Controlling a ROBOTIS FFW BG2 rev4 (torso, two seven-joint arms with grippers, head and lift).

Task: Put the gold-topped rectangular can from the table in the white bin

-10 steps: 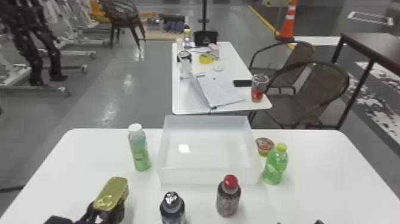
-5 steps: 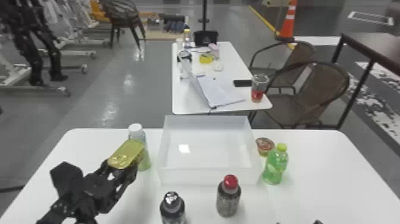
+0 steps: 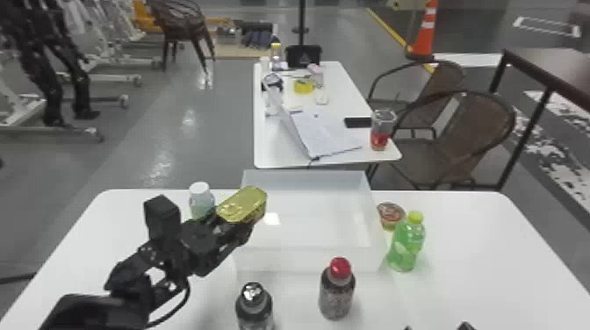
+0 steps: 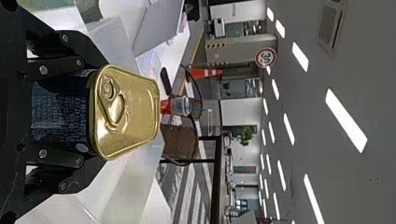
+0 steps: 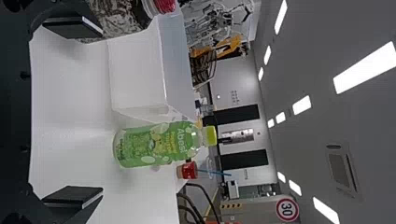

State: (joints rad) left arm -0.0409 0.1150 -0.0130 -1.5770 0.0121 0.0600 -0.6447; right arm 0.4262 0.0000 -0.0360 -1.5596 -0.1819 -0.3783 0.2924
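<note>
I read "30" on round sign (image 4: 265,57), background. Lettering on green bottle (image 5: 156,144) between white bin (image 3: 307,259) and right edge of table (image 3: 487,254). Gold-topped rectangular can (image 4: 128,112): side print too small.

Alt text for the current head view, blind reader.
Left claw holds the gold-topped can above a table, by the white bin's left side. A dark bottle and a red-capped bottle stand in front of the bin, a white-capped bottle to its left, a green bottle and a small cup to its right.
</note>
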